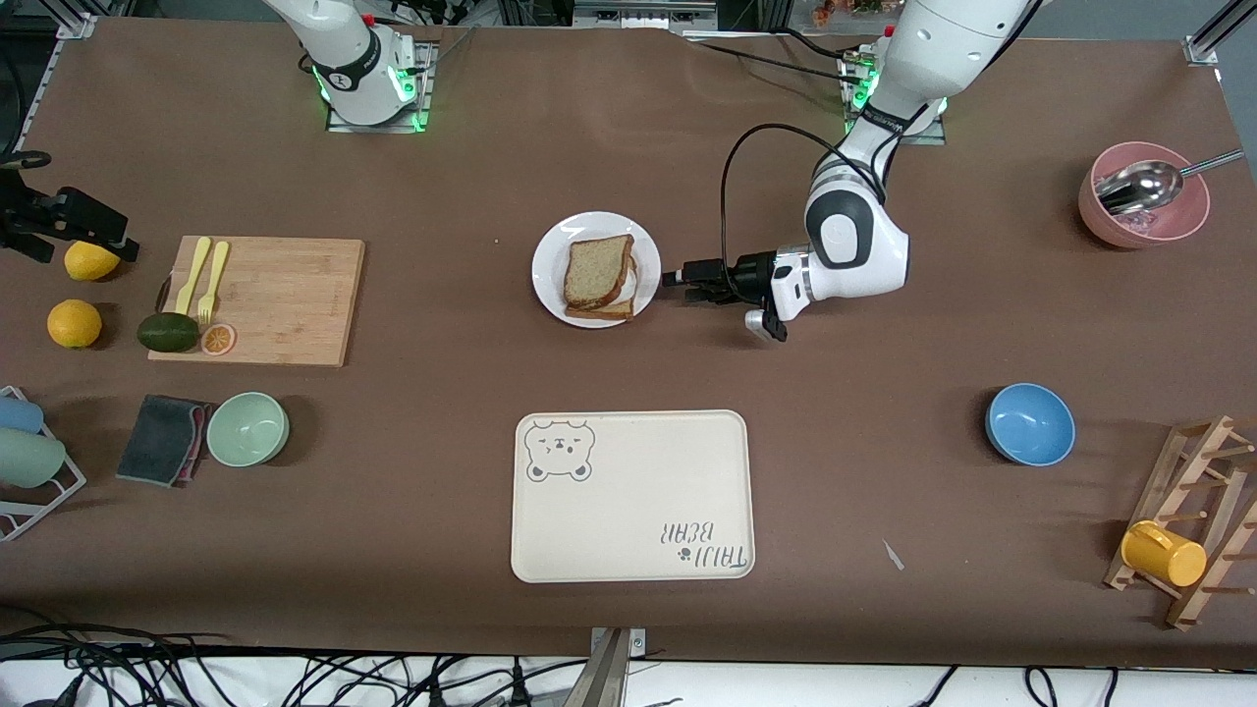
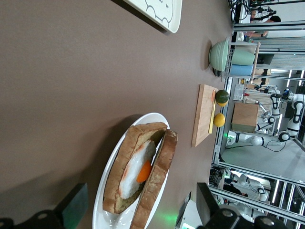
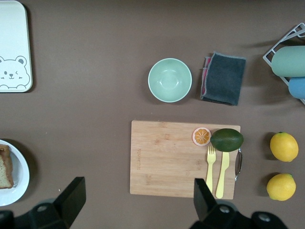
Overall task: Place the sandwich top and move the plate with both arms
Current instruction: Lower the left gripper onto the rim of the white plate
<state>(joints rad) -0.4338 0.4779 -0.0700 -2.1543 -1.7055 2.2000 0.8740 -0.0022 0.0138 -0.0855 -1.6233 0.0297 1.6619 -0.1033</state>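
**Beside the plate: left gripper low and open, sandwich top already on**

Just beside the left gripper [image 1: 676, 280], toward the right arm's end of the tabletop [image 1: 884, 471], sits the plate [image 1: 550, 270]. The gripper lies low and level, pointing at the plate rim, fingers [image 2: 74, 207] apart, holding nothing, not touching the plate. The sandwich top [image 1: 597, 267] lies on the plate, resting on the lower slice [image 1: 604, 311]; the left wrist view shows a fried egg [image 2: 137, 169] between the two slices.

The right gripper [image 3: 136, 200] hangs over the cutting board [image 1: 285, 299], fingers spread, empty. Below it on the board are a yellow fork [image 3: 210, 167] and yellow knife [image 3: 222, 174], an orange slice [image 3: 201, 136] and an avocado [image 3: 227, 140]. Two lemons [image 3: 284, 146] lie just off the board. A green bowl [image 3: 169, 80] and grey cloth [image 3: 223, 78] sit near the board, nearer the front camera.

The bear-printed tray [image 1: 633, 496] lies nearer the front camera than the plate, well apart from it.
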